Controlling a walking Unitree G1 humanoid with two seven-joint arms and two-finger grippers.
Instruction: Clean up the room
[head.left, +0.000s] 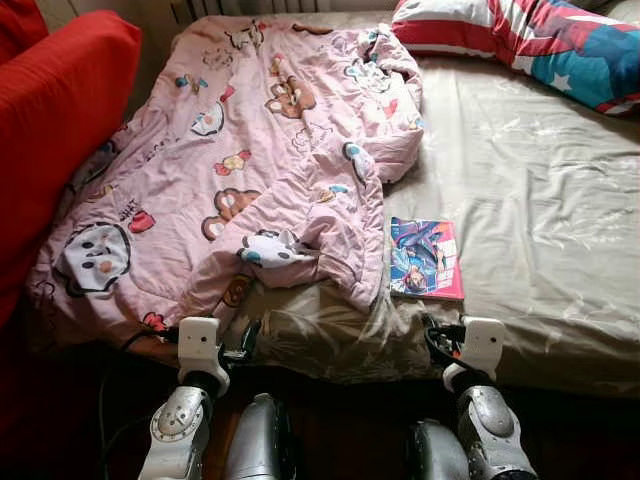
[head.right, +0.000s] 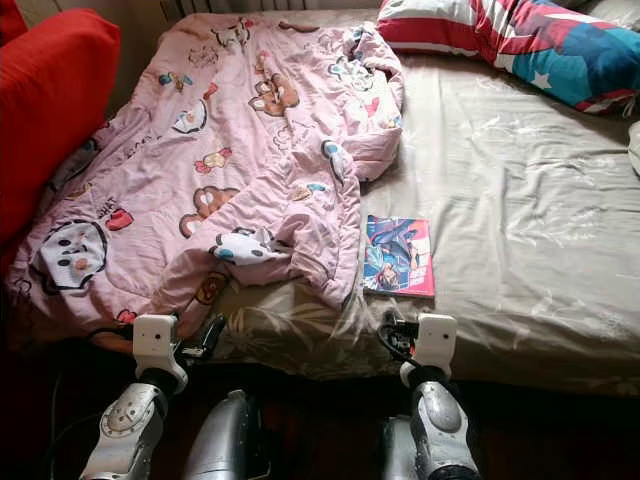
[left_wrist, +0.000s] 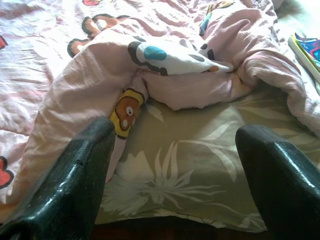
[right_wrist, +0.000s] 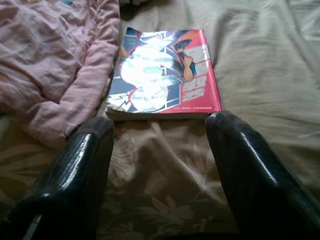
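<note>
A crumpled pink quilt (head.left: 250, 150) printed with cartoon bears and dogs covers the left half of the bed, and its folded corner (left_wrist: 170, 55) lies just beyond my left gripper (left_wrist: 172, 170). That gripper is open over the flowered sheet at the bed's near edge, holding nothing. A comic book (head.left: 425, 258) with a pink and blue cover lies flat beside the quilt's right edge. My right gripper (right_wrist: 160, 160) is open just short of the book (right_wrist: 165, 75), with its fingers on either side of the book's near edge and not touching it.
The beige sheet (head.left: 530, 200) on the bed's right half is clear of the quilt. A red, white and blue striped pillow (head.left: 560, 40) lies at the far right. A red cushion (head.left: 60, 110) stands against the bed's left side. Below the bed edge the floor is dark.
</note>
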